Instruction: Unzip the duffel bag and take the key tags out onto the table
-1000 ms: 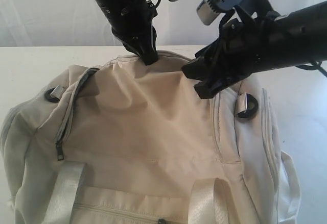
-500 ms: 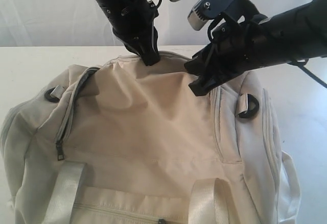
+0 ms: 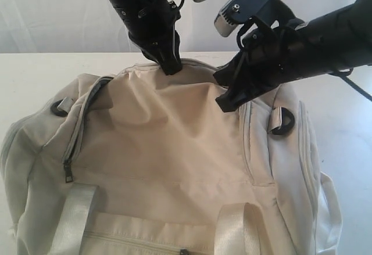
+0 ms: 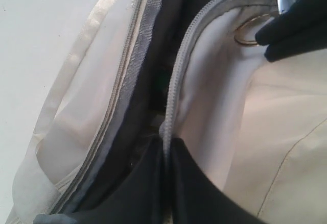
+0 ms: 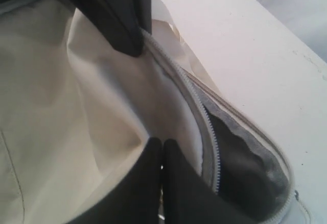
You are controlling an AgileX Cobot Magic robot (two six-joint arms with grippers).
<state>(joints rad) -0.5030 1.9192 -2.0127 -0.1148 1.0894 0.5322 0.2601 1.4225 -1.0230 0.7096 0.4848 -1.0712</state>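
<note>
You have the duffel bag (image 3: 168,150) lying on the table (image 3: 29,72), its broad top panel facing up and filling most of the exterior view. The left gripper (image 3: 170,66) stands at the far rim of that panel, near the middle. In its wrist view the fingers (image 4: 204,193) are pressed together with the grey zip edge (image 4: 172,91) running straight in between them, so it is clamped on the bag's flap at the zip. The zip beside it is parted and dark lining (image 5: 245,168) shows in the gap. A green patch (image 4: 161,81) sits deep in that gap, too dim to identify. The right gripper (image 3: 228,101) is on the same flap, to the right of the left one, near it but apart. Its jaws are closed against each other with the tips at the cream cloth; you cannot tell whether any cloth is caught between them. A brass-coloured metal ring (image 4: 249,32) lies against the pale inner face of the flap, just beside the right gripper's tip
</note>
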